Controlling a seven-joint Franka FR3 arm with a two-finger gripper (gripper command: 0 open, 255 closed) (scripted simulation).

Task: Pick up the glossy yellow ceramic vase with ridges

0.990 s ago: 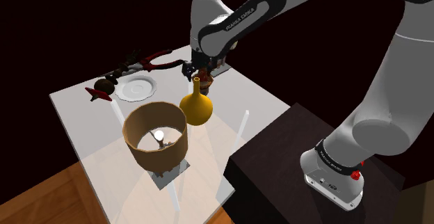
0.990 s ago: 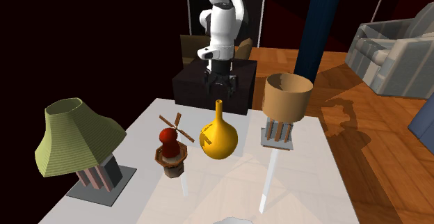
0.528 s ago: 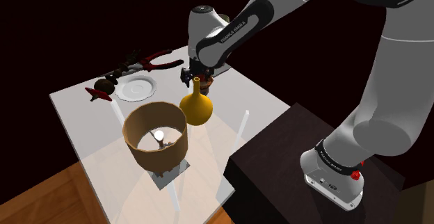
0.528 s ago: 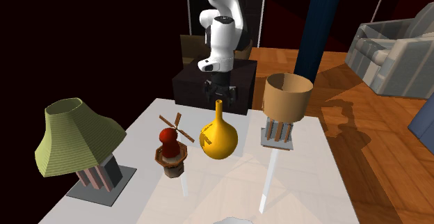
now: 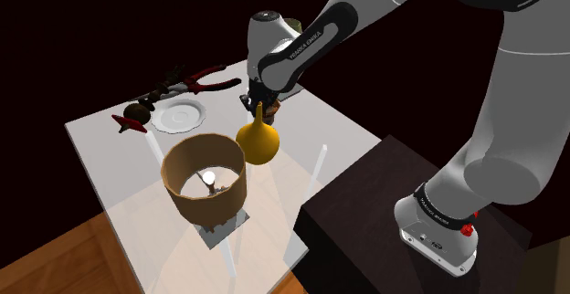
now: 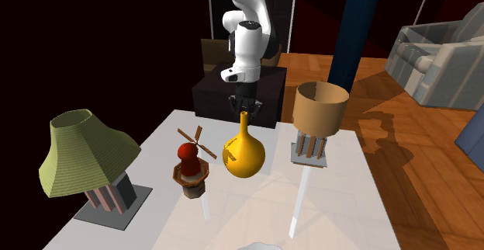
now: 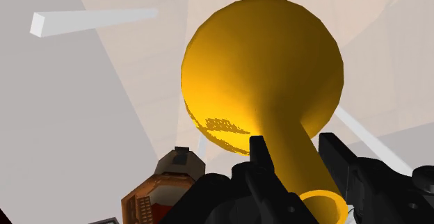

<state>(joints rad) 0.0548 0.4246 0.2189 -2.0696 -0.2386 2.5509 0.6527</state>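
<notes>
The gripper [image 5: 259, 106] sits at the top of the yellow vase [image 5: 257, 141], which stands upright near the middle of the white table [image 5: 110, 146], round body down, thin neck up. Its surface reads smooth & glossy, orange-yellow.

The wrist view settles the claw. The black fingers [image 7: 259, 154] stand apart, one on each side of the neck, just under the flared lip. One finger looks to be against the neck; the other stands a sliver off, w/ background showing btw it and the neck. So the claw is part-open and straddles the neck w/out clamping it. The vase's base rests on the tabletop.

The shoulder view, from behind the arm, adds:
- a tan drum-shade lamp [image 5: 203, 178] w/ a lit bulb inside, near the vase toward that view's lower left
- a white plate [image 5: 178, 116] and red-handled pliers [image 5: 217, 82] toward the table's far side
- the dark stand [image 5: 384, 201] at lower right

The second exterior view faces the arm across the table and adds:
- a small windmill figurine [image 6: 191, 163] just beside the vase on that view's left, not touching it
- an olive-shaded lamp [image 6: 81, 151] further left
- a grey sofa [image 6: 442, 54], a blue pillar [image 6: 353, 31] and wood floor beyond the table

The figurine's brown base also pokes in next to the fingers in the wrist view.
</notes>
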